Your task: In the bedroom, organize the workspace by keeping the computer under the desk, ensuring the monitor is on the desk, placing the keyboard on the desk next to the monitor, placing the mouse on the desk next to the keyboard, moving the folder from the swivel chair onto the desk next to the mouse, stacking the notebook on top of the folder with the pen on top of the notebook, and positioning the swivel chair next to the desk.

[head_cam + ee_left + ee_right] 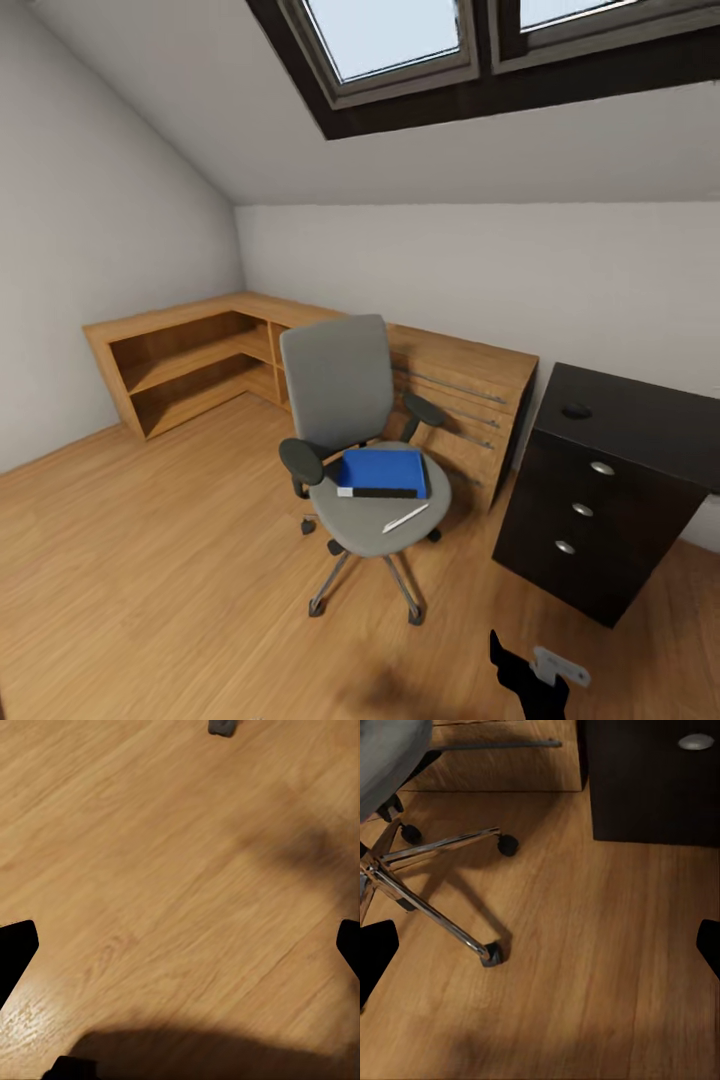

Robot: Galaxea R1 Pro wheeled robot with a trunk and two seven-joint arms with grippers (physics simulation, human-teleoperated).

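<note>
Black-fingered, the right claw [527, 668] hangs spread and empty low over the wooden floor [150, 580], nearer than the equally open left claw [180, 945] to the swivel chair [360, 450] ahead-left, whose seat carries the blue folder [385, 470], long edge crosswise, and pen [405, 518].

Attic home study: sloped skylight [400, 40], swivel chair [350, 420], desk [610, 480].

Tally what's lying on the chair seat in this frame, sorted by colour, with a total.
Blue: 1, the folder
Silver-white: 1, the pen on the grey seat of the swivel chair, in front of the folder
Total: 2
</note>
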